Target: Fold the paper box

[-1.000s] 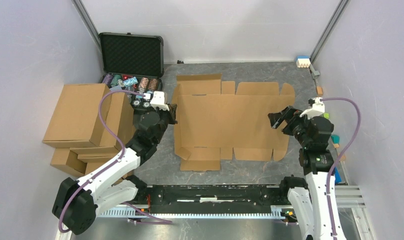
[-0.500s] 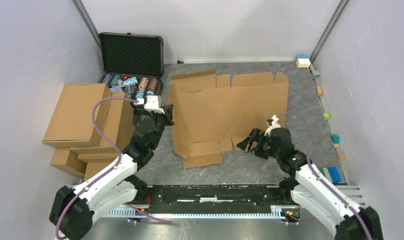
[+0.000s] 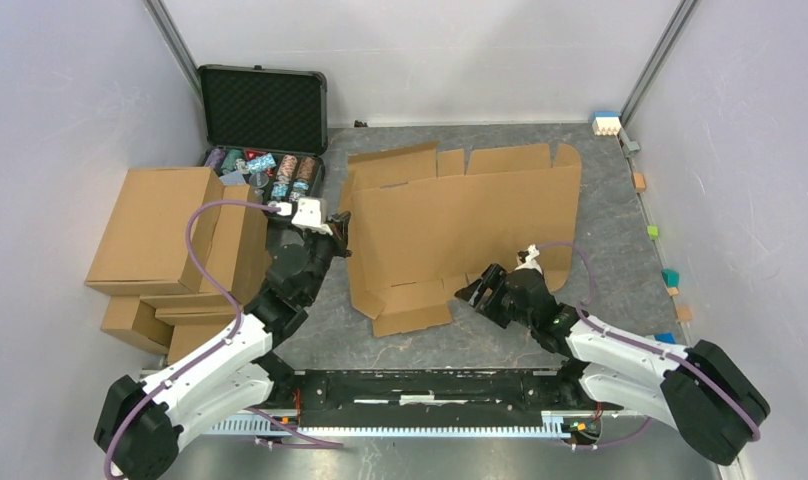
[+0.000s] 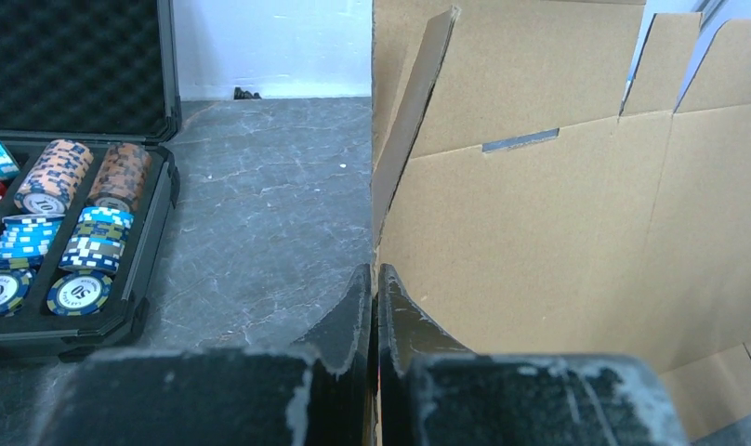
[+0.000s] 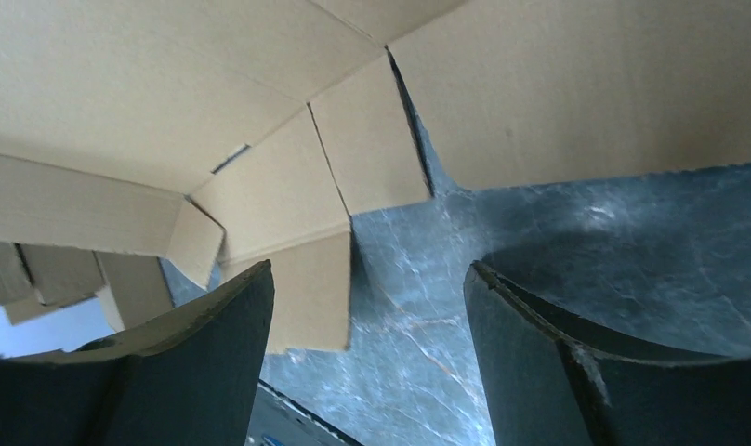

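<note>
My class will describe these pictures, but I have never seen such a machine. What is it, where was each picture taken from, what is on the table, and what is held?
Two white robot arms are bolted at the near edge of a grey table. One picture looks down from above; the others come from a camera on each wrist. On the table are a large brown cardboard sheet with flaps, a pile of brown cartons and an open black foam-lined case of poker chips. The left fingers are shut on the sheet's left edge, tilting it up. The right fingers are open and empty, near its front flaps.
</note>
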`<state>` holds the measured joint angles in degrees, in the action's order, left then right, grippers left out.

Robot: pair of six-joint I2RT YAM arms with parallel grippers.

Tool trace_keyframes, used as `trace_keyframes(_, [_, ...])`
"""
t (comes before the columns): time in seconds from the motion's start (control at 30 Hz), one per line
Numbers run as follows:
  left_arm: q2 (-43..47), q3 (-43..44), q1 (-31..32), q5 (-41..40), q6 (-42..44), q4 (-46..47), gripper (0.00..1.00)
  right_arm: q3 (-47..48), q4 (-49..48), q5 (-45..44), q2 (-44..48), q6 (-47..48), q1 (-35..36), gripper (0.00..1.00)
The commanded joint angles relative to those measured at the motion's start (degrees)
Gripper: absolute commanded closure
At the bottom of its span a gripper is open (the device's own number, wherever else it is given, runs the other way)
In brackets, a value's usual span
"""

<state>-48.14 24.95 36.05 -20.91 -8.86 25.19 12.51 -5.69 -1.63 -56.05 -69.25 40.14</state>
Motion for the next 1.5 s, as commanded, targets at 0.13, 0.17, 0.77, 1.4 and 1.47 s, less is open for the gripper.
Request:
trace_keyframes(0.13, [1.39, -0.17, 1.65, -1.57, 4.37, 3.98, 0.98, -0.72, -8.3, -4.91, -6.33, -3.49, 0.43, 0.21])
trace_keyframes(0.17, [1.38, -0.12, 1.79, -1.43, 4.46, 3.92, 0.98, -0.81, -8.73, -4.96, -6.85, -3.57, 0.46, 0.21])
trace_keyframes(0.77, [1.12, -0.01, 2.69, -1.69, 5.7, 3.99, 0.98, -0.42, -12.02, -7.63, -13.66, -1.57, 0.6, 0.24])
trace_keyframes(1.4, [0.88, -0.08, 3.57, -2.81, 6.53, 3.84, 0.98, -4.08, -37.51, -4.17, -7.83, -1.75, 0.72, 0.27])
trace_keyframes(1.47, [0.98, -0.01, 3.67, -3.12, 6.82, 3.85, 0.98, -2.8, -35.31, -4.43, -7.96, -0.38, 0.73, 0.28])
